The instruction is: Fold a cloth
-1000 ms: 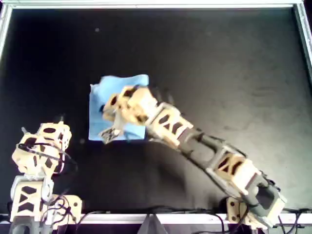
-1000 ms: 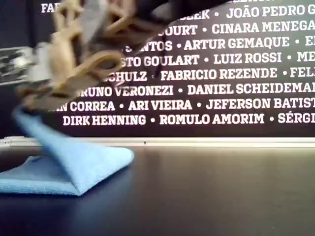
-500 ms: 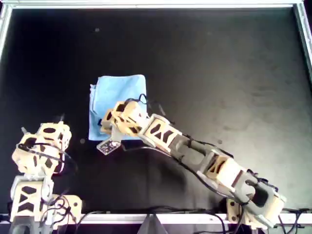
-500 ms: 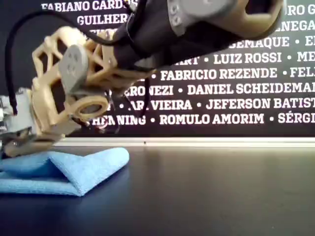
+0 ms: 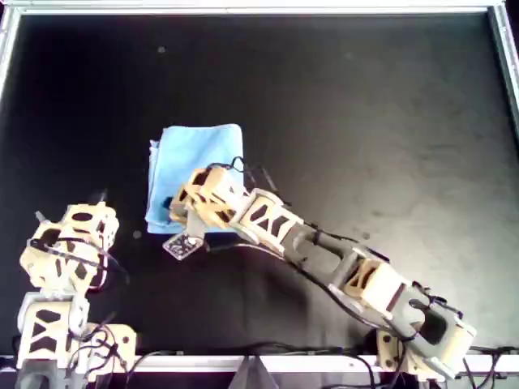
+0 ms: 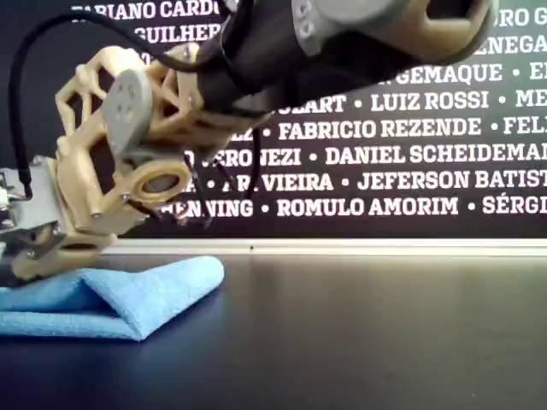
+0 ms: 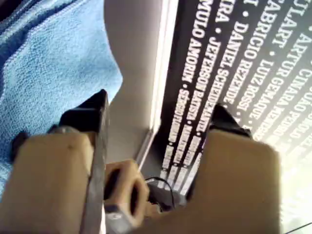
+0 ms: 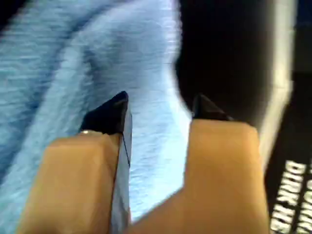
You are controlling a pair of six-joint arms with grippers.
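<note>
Bench [image 5: 365,105]: matte black surface, faint dust specks and smudges visible from overhead. Silver metal rail [image 5: 243,9] frames the far edge and both sides. In the exterior view, a pale strip [image 6: 342,247] runs along the bench's back edge. Behind it stands a black wall banner [image 6: 410,154] printed with rows of white names separated by dots. Lighting even; soft sheen on the bench.

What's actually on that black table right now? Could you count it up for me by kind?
Blue cloth: 1, folded over, lying flat.
Robot arms: 2, one reaching over the cloth, one tucked up at the overhead view's lower left.
Total: 3 things.
</note>
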